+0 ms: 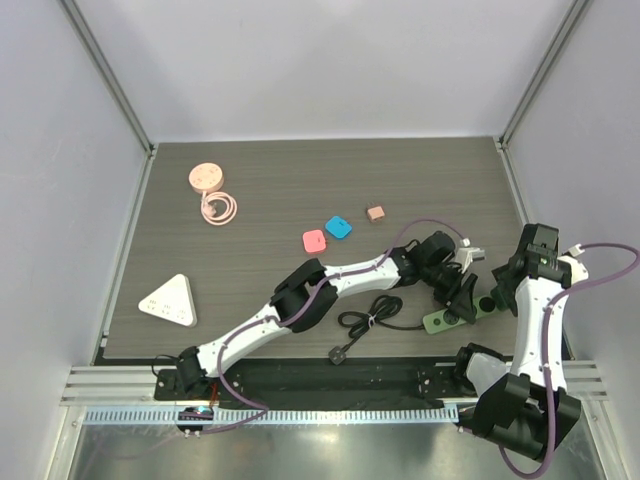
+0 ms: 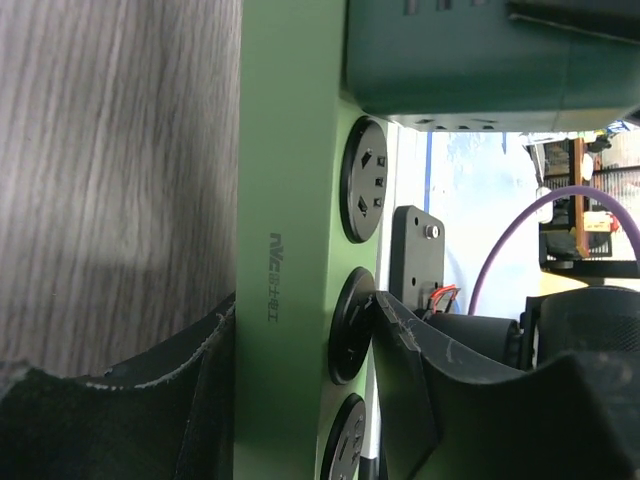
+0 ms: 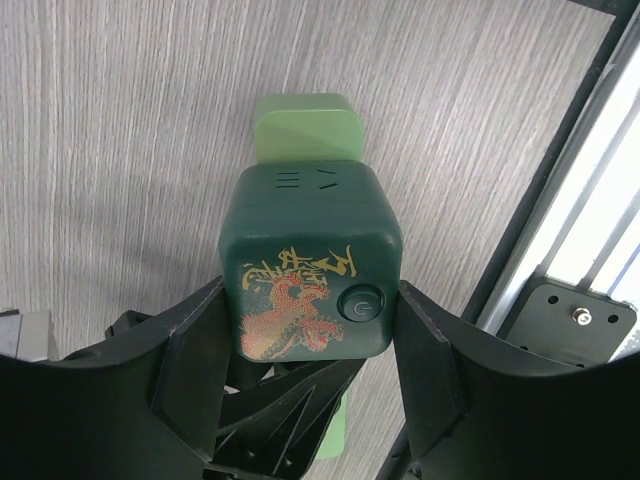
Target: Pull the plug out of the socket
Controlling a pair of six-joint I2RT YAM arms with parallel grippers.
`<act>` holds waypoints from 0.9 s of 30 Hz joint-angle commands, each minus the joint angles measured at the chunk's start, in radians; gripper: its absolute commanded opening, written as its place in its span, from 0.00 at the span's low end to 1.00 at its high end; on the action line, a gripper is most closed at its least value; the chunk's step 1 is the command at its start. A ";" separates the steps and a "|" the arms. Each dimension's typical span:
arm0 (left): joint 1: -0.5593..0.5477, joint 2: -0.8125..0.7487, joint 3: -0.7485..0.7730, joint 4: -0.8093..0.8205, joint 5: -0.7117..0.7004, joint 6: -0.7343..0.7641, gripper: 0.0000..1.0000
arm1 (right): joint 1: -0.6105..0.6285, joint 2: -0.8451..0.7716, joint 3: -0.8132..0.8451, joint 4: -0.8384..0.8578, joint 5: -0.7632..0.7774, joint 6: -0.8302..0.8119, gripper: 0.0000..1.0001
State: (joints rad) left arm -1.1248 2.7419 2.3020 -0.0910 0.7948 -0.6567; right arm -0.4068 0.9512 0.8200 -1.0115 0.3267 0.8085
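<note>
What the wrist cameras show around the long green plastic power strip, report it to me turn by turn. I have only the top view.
Observer: The right gripper is closed on a dark green cube-shaped plug with a gold and red dragon print, one finger against each side.
Operator: Now give me the left arm.
Observer: The left gripper has a finger on either side of the power strip, next to its round black outlets. The fingers press on it already.
</note>
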 commanded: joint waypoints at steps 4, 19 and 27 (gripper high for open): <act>0.003 0.137 0.099 -0.197 -0.094 -0.066 0.00 | 0.006 -0.071 0.082 -0.090 0.078 0.032 0.01; 0.008 0.164 0.192 -0.311 -0.089 -0.060 0.00 | 0.223 -0.124 0.079 -0.131 0.170 0.142 0.01; 0.020 0.133 0.137 -0.302 -0.045 -0.041 0.00 | 0.362 -0.075 0.093 -0.136 0.258 0.209 0.01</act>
State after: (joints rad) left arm -1.1103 2.8265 2.4851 -0.2794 0.9398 -0.7288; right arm -0.0723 0.8734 0.8253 -1.1042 0.5644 0.9764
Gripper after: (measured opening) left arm 0.486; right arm 0.641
